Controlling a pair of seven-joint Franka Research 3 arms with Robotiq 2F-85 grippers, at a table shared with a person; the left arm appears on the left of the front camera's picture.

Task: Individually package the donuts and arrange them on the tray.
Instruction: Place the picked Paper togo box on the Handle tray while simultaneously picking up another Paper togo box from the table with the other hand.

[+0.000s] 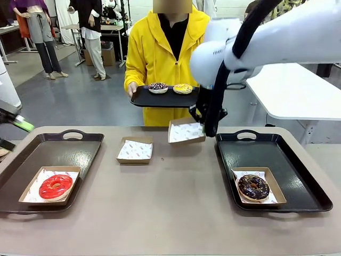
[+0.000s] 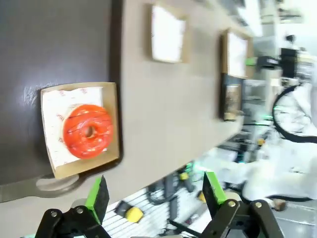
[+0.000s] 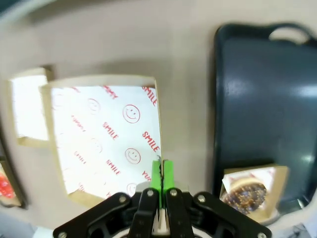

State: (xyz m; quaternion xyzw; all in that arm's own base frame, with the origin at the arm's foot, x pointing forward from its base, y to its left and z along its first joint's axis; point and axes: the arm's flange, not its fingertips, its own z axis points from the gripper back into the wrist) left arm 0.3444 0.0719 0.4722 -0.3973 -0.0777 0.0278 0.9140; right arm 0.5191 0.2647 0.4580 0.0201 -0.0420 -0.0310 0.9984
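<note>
The right gripper (image 3: 161, 167) pinches the edge of an empty box (image 3: 99, 144). The left gripper (image 2: 154, 191) has its fingers spread wide near the red donut (image 2: 88, 131).

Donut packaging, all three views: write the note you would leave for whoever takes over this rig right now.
Left gripper: open, holding nothing, beside the left tray.
Right gripper: shut on the rim of an empty lined box, which is tilted near the right tray's far left corner.
Done: red donut boxed on the left tray; chocolate donut boxed on the right tray.
Left: yellow donut and purple-sprinkled donut are unboxed on the person's tray. A second empty box lies mid-table.
</note>
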